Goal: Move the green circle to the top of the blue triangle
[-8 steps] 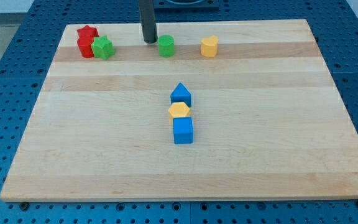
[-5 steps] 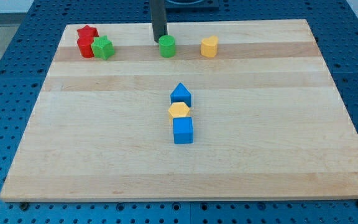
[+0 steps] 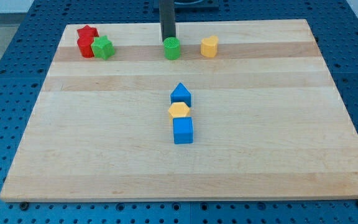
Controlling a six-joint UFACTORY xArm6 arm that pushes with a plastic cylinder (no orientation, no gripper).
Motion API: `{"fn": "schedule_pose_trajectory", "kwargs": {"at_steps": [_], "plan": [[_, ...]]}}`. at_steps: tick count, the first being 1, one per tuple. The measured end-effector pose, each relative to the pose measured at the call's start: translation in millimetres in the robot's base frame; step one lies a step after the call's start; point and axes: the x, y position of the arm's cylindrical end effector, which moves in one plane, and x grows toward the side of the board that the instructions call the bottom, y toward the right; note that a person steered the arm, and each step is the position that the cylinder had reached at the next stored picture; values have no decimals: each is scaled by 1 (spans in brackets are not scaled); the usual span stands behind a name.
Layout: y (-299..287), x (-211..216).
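The green circle (image 3: 172, 48) sits near the board's top edge, a little left of centre. My tip (image 3: 168, 40) stands just above it in the view, slightly to its left, touching or nearly touching it. The blue triangle (image 3: 181, 94) lies near the board's middle, below the green circle and slightly to its right, with a wide gap between them. A yellow hexagon (image 3: 179, 111) touches the triangle's lower side, and a blue cube (image 3: 183, 130) sits right below that.
A yellow block (image 3: 209, 46) sits to the right of the green circle. At the top left, a green star (image 3: 103, 48) lies against a red star (image 3: 87, 32) and a red block (image 3: 85, 46). The wooden board (image 3: 92, 155) rests on a blue perforated table.
My tip has moved to the right along the top edge and come up behind the green circle. The green circle has shifted slightly right and down the view.
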Motion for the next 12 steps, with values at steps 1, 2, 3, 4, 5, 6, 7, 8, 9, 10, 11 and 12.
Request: {"fn": "schedule_pose_trajectory", "kwargs": {"at_steps": [1, 2, 3, 4, 5, 6, 7, 8, 9, 10, 11, 12], "plan": [[0, 5], [1, 14], [3, 25], [3, 36], [3, 44], [3, 52], [3, 57], [8, 63], [16, 66], [20, 66], [20, 70], [20, 72]]}}
